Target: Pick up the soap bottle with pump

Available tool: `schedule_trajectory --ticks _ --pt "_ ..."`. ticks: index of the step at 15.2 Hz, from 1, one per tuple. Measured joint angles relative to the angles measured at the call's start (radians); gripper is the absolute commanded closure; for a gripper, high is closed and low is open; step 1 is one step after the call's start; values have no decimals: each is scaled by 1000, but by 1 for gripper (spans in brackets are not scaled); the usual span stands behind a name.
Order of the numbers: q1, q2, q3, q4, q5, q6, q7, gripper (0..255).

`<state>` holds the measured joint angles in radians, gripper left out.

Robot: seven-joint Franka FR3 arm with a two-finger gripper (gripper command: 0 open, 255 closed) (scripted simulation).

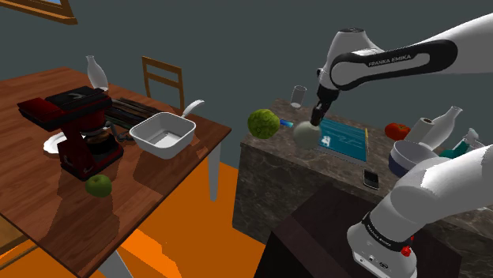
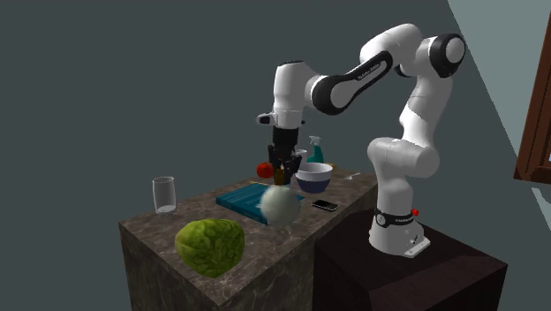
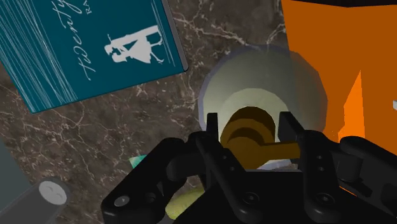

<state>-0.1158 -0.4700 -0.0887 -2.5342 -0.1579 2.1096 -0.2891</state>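
Note:
The soap bottle (image 1: pixel 305 134) is a pale, round-bodied bottle with a brown pump on top. It stands on the dark marble counter (image 1: pixel 272 162) near the edge, beside a teal book (image 1: pixel 344 140). My black gripper (image 1: pixel 318 120) comes straight down onto it. In the wrist view the two fingers of the gripper (image 3: pixel 249 130) stand open around the brown pump head of the soap bottle (image 3: pixel 305 76), one finger on each side. From across the counter, the gripper (image 2: pixel 281 174) sits on top of the soap bottle (image 2: pixel 279 208), whose base rests on the counter (image 2: pixel 291 243).
On the counter are a green lettuce (image 2: pixel 210 246), a glass (image 2: pixel 164 194), the book (image 2: pixel 243 196), a blue bowl (image 2: pixel 314 177), a phone (image 2: pixel 325 205), a tomato (image 2: pixel 264 169) and a spray bottle (image 2: pixel 315 148). A wooden table (image 1: pixel 47 197) with a coffee machine (image 1: pixel 79 130) stands at the shoulder view's left.

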Motion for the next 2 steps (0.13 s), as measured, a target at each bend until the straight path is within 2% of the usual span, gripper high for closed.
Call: schedule_trajectory --ticks 2 --pt "0 -9 0 13 1 -22 -3 255"
